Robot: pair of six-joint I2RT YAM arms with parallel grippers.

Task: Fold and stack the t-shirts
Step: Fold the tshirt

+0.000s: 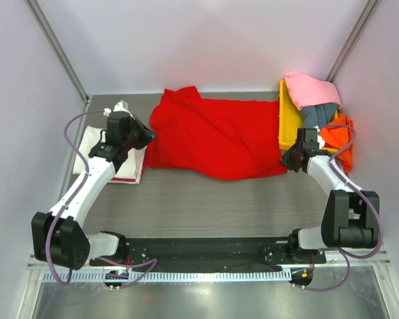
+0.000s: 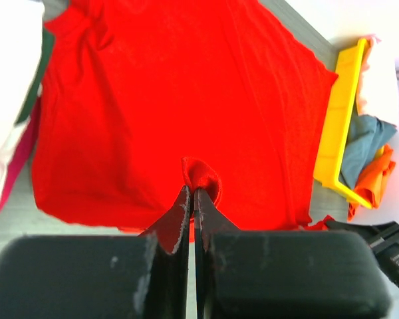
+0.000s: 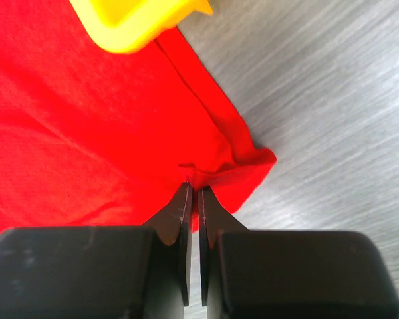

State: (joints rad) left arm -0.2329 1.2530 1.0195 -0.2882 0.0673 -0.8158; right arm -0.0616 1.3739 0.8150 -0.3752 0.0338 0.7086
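Your grey wood-grain table carries everything here. The bright red cloth t-shirt lies spread and rumpled across its far middle, reaching from one arm to the other. At the far right you have the yellow plastic tray, standing upright, its side against the red shirt's right end; in it sit a pink shirt, a grey-blue shirt and an orange shirt in a loose heap, partly hanging over its right side. On the left, a folded cream-white shirt lies flat beneath your left arm, just beside the red one. Your left end effector is clamped on a small raised pinch of the red shirt at its left end. Your right end effector is pinched on the red shirt's edge near a corner, beside the tray.
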